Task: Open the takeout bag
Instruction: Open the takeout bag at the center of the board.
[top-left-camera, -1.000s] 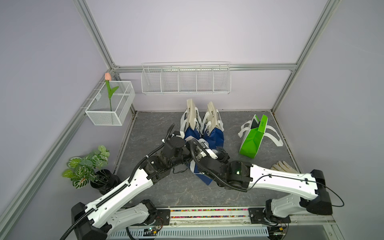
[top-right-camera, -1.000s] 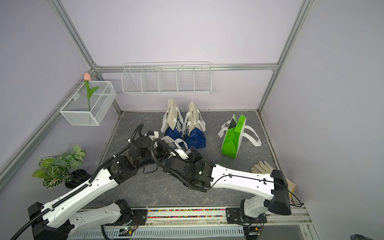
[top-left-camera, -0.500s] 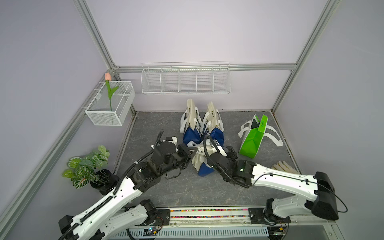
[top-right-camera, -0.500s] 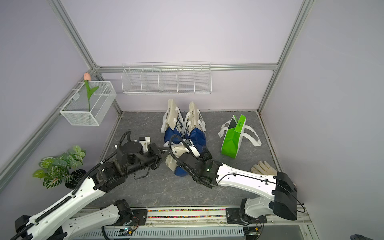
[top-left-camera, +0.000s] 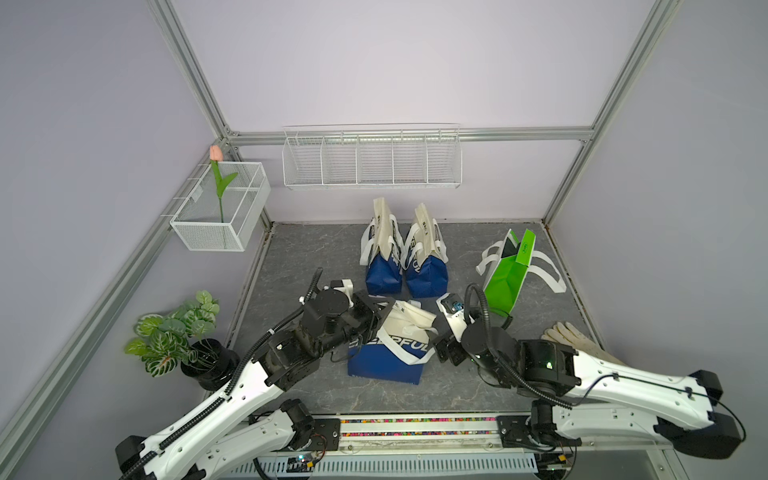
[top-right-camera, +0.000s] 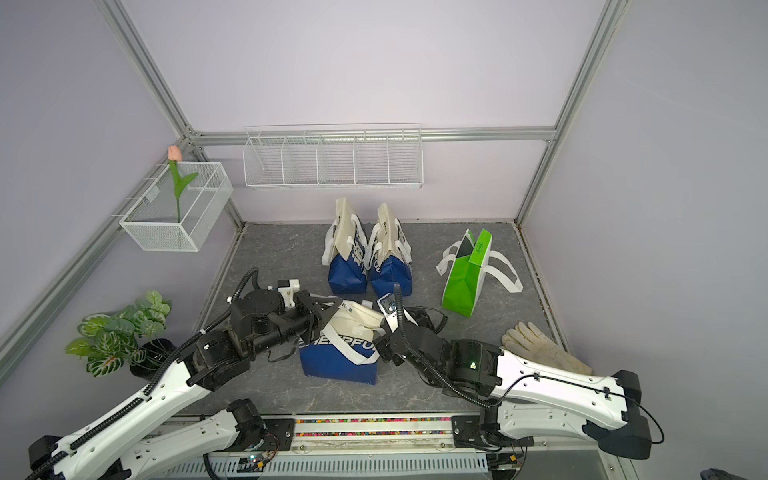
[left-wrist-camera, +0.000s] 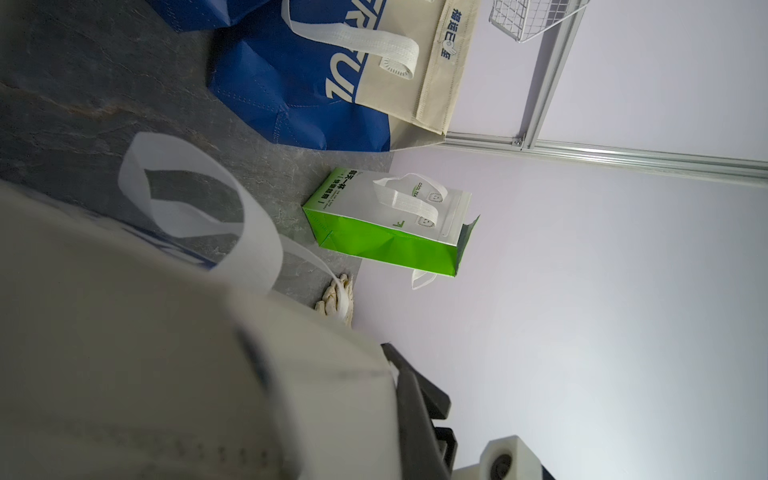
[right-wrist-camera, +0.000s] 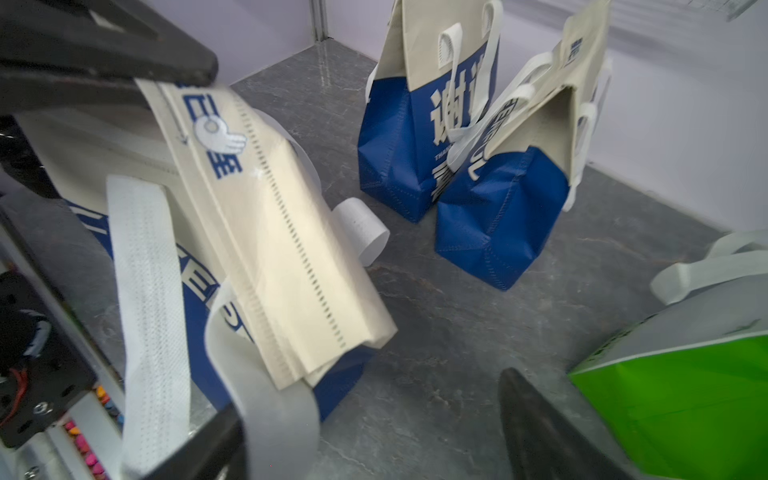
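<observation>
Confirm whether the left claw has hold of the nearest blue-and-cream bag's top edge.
Yes: in the right wrist view the left claw is shut on the cream top flap of the blue-and-cream bag.

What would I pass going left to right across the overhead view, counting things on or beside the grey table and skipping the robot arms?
potted plant → front blue bag → green bag → white gloves. The rear blue bags stand behind the front one, so they are left out.
</observation>
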